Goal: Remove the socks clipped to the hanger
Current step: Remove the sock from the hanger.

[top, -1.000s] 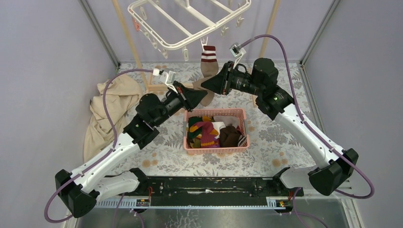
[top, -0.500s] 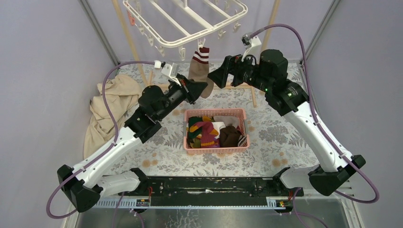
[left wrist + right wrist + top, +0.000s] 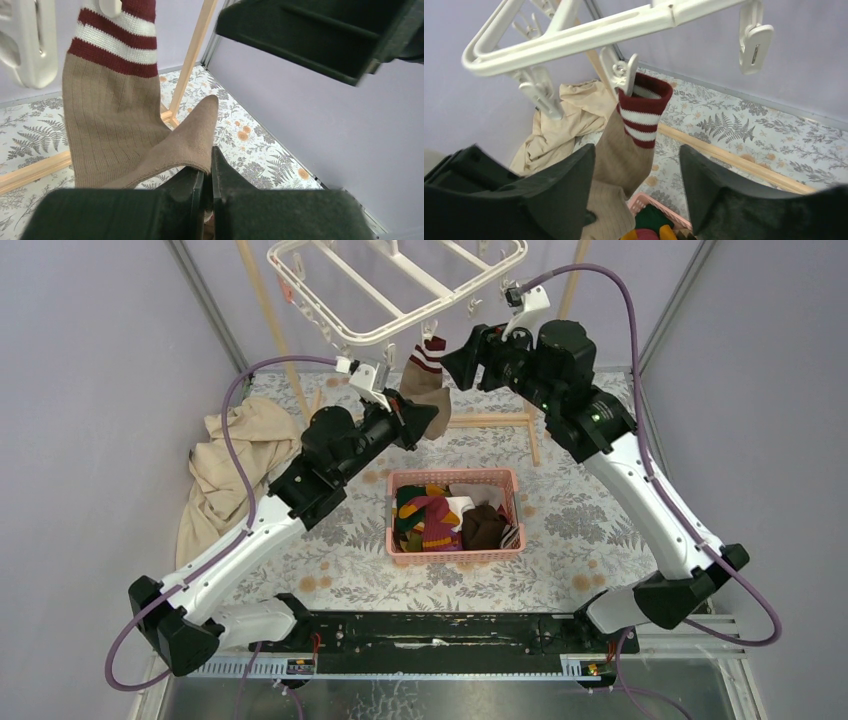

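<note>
Striped sock [image 3: 639, 117] clipped to the hanger [image 3: 574, 35], toe pinched by the left claw [image 3: 206, 170]; right claw [image 3: 638, 152] wide near cuff.

The hanger [image 3: 574, 35] is cut off by the top edge. The left pincer [image 3: 207, 168] hides the sock [image 3: 115, 125] fabric it clamps.

Left arm [image 3: 245, 540]: I have it stretched from the near left corner of the table [image 3: 565, 540], rising toward the far middle.
Left gripper [image 3: 207, 167]: fingers pressed together, pinching the lower end of the sock [image 3: 115, 125].
Right arm [image 3: 640, 490]: I see it reared up from the near right corner, elbow high, wrist turned left.
Right gripper [image 3: 638, 155]: jaws apart, both fingers to the right of the sock, higher than the left gripper.
</note>
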